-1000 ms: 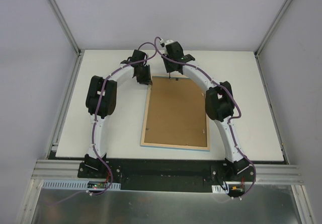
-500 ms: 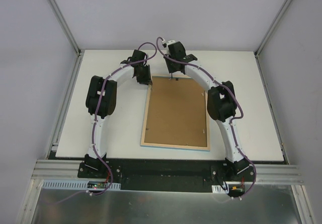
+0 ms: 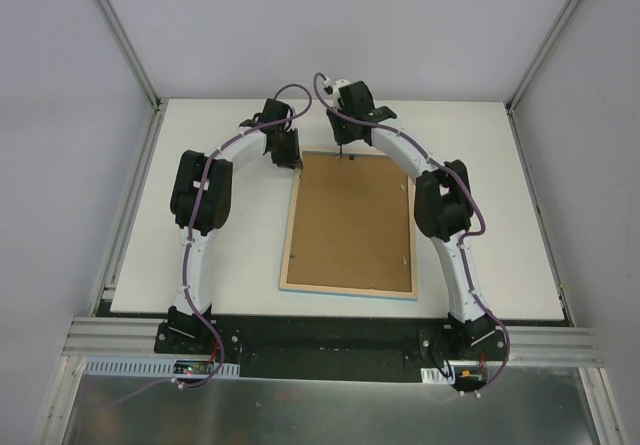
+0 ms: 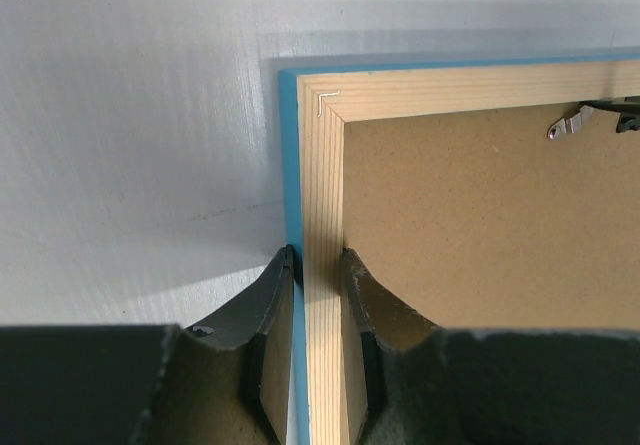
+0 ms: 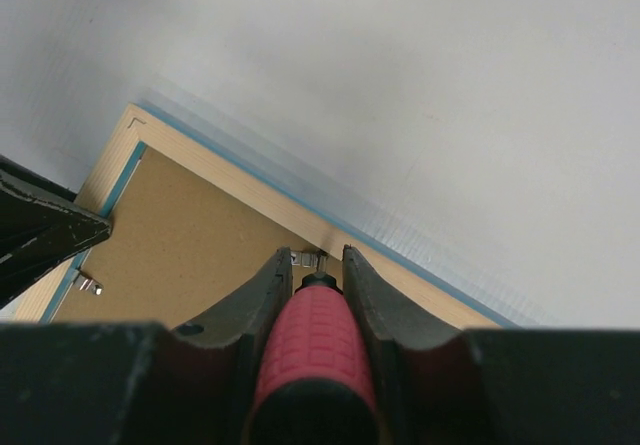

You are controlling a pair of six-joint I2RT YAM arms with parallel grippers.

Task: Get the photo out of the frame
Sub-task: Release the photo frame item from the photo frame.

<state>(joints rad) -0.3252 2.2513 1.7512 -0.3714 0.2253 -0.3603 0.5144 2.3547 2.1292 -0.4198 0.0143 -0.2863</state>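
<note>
The frame (image 3: pixel 346 290) lies face down on the table, pale wood rim up, a thin blue edge showing. The brown backing board (image 3: pixel 350 220) fills it, and the photo is hidden beneath. My left gripper (image 3: pixel 289 159) is shut on the frame's left rim (image 4: pixel 322 195) near the far-left corner, one finger outside and one inside (image 4: pixel 318 265). My right gripper (image 5: pixel 315 260) is shut on a red-handled screwdriver (image 5: pixel 315 350). The screwdriver's tip touches a small metal clip (image 5: pixel 306 259) at the frame's far rim (image 5: pixel 220 170). In the top view that gripper (image 3: pixel 343 149) sits at the frame's far edge.
The white table (image 3: pixel 220 255) spreads left and right of the frame, with grey walls round it. Another metal clip (image 4: pixel 566 125) sits on the backing board (image 4: pixel 480 225) by the far rim. My left gripper's dark body (image 5: pixel 40 230) shows at the left of the right wrist view.
The right arm's wrist has shifted slightly to the right above the frame's far edge. The frame and the left arm have not moved.
</note>
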